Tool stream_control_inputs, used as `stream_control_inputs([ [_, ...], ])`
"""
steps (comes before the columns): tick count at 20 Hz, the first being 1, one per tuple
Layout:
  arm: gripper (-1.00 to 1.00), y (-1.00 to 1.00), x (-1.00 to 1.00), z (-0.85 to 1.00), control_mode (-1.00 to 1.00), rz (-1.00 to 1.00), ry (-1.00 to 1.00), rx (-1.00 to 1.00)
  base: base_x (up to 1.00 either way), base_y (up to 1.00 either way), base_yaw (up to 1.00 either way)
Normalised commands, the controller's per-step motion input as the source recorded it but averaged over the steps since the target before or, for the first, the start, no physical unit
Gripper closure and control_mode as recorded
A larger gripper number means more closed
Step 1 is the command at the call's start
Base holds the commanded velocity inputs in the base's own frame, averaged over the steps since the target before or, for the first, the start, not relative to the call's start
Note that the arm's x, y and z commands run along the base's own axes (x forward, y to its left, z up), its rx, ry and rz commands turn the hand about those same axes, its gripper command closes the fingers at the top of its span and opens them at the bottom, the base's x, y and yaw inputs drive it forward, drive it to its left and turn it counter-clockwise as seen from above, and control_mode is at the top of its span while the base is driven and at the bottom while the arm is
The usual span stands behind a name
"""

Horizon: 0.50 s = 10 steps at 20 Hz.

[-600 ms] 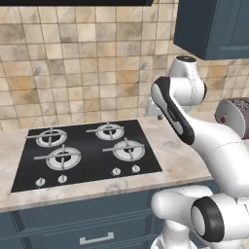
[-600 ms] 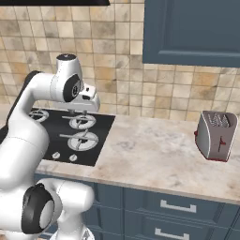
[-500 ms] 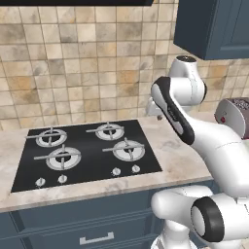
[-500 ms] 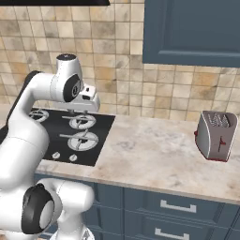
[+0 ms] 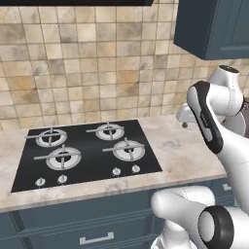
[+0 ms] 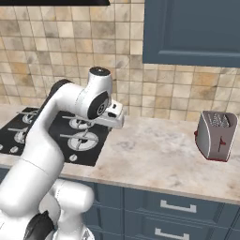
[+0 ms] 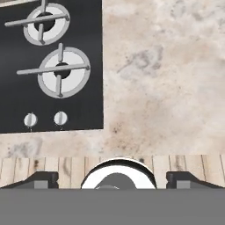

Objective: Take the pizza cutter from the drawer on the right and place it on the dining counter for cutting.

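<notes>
Pincer (image 7: 111, 178) spread wide, above bare worktop (image 7: 167, 88), beside hob edge (image 7: 103, 66)

Showing glossy white rounded shells on the arm (image 6: 51, 136), with dark grey bands ringing the joints. Carrying a dark round cap at 12 o'clock on the upper joint. Ending in a boxy white hand with two small dark fingertips (image 7: 41, 179). Bulging into a white base.
</notes>
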Motion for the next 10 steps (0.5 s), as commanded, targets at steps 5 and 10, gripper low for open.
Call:
stream_control_inputs([
  [5,-1.0,-0.98,-0.41,-0.4,-1.0,-0.29,0.0,0.17,0.0,0.0,0.0],
  [10,-1.0,-1.0,-0.42,-0.45,-1.0,-0.39,0.0,0.16,0.0,0.0,0.0],
])
